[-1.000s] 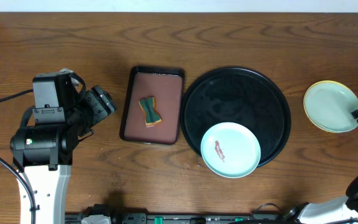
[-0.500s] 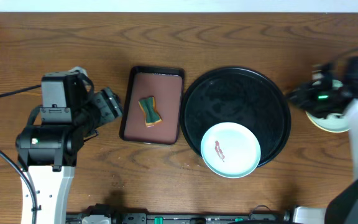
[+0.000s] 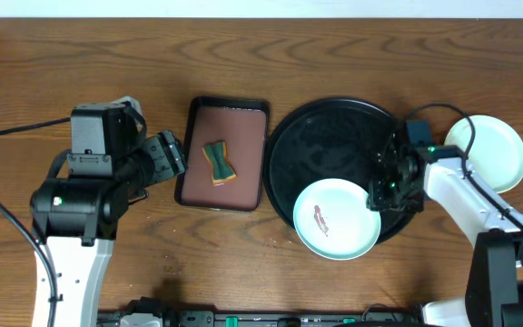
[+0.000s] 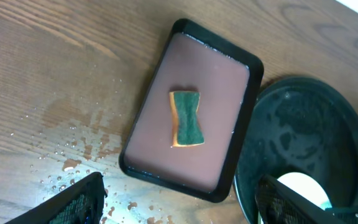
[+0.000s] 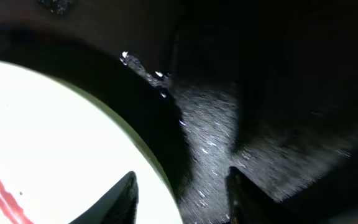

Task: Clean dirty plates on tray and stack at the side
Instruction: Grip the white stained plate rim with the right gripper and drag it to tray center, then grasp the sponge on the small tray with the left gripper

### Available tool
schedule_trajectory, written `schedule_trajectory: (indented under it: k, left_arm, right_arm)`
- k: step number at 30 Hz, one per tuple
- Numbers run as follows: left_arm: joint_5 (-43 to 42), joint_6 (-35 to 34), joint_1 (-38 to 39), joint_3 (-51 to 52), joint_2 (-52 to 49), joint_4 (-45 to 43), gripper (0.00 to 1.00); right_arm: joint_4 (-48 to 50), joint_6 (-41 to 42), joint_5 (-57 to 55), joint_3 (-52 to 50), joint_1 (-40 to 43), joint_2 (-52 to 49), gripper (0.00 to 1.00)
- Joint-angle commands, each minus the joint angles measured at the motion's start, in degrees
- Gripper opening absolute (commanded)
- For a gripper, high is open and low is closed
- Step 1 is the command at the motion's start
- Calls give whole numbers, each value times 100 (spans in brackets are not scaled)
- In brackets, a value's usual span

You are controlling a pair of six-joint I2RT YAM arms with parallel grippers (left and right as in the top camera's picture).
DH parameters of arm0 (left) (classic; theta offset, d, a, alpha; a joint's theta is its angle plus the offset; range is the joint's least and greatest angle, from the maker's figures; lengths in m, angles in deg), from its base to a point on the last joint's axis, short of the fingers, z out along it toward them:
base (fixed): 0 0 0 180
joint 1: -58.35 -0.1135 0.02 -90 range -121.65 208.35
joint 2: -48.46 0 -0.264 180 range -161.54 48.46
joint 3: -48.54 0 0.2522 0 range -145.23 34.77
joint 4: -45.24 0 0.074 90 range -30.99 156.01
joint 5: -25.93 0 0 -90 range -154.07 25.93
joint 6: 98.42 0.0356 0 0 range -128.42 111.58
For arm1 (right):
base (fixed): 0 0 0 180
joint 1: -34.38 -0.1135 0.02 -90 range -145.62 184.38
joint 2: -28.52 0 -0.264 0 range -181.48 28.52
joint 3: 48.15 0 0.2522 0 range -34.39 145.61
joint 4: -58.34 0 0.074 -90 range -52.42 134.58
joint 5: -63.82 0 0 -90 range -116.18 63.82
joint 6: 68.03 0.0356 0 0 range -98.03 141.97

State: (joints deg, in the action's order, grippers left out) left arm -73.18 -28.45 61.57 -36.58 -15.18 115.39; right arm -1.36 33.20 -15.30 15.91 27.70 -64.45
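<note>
**Inspection: one smeared plate on the round black tray, right jaws astride its rim**

**Overhead.** The round black tray (image 3: 330,136) sits on the table (image 3: 271,54). One pale mint smeared plate (image 3: 337,218) lies at the tray's near edge and overhangs the rim there. It carries a red-brown smear (image 3: 320,219) left of its centre. A second pale plate (image 3: 490,153) rests on the table to the right of the tray, clear of its rim. Whether another plate lies under it cannot be told. The right gripper (image 3: 377,195) is over the tray at the smeared plate's right edge. Left of the tray, just beside it, stands a rectangular brown tray (image 3: 243,136) holding a green-and-tan sponge (image 3: 217,163). The left gripper (image 3: 172,156) hangs over the table further left, beyond the brown tray.

**Left wrist.** The left jaws stand wide apart and hold nothing. Their fingers (image 4: 73,202) frame the brown tray and the sponge. The black tray shows at the right, with a sliver of the smeared plate inside it.

**Right wrist.** The right jaws stand partly apart. One of the fingers (image 5: 120,199) is over the smeared plate, the other over the wet tray floor beyond its rim. Dark tray shows between the rim and the outer finger, and no clamping is seen.
</note>
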Motion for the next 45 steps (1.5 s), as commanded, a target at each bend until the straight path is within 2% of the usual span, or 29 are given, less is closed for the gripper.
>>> schedule_trajectory:
  k: [1,3,5,10,15,21,25,31,34,37,40,43,44,45]
  left_arm:
    - [-59,116,13,-103,-116,-7,78]
    - [-61,116,13,-103,-164,-7,78]
    - [-74,118,13,-103,-203,-2,79]
    - [-249,118,13,-98,-328,17,79]
    - [-249,118,15,-98,-616,35,79]
    - [-474,232,304,-98,-1211,-15,77]
    - [-273,348,669,-98,-1788,-166,68]
    - [122,-136,944,-98,-2922,-446,66]
    - [125,-313,973,-98,-3462,-785,56]
    - [122,-584,973,-98,-3963,-1200,52]
    - [116,-688,1005,-98,-4363,-1569,39]
    - [249,-684,1067,-98,-4699,-1867,33]
    - [258,-684,1082,-98,-4802,-1958,27]
    - [254,-686,1088,-98,-4896,-2013,11]
  right_arm:
    - [326,42,479,-284,-66,-4,29]
    - [575,120,461,-352,-42,-4,11]
    - [837,118,459,-306,-4,2,1]
    - [1781,273,369,-98,26,7,1]
    - [2594,570,-186,-85,20,7,1]
    - [2636,181,-374,-87,-138,4,1]
    - [2555,227,-610,-90,-225,4,1]
    - [2474,289,-612,-90,-376,4,1]
    - [2492,289,-614,-90,-415,4,1]
    - [2490,289,-614,-90,-420,4,1]
    - [2490,289,-612,-90,-426,4,1]
    - [2487,291,-612,-90,-431,4,1]
    - [2487,293,-612,-90,-431,4,1]
    - [2479,293,-612,-90,-431,4,1]
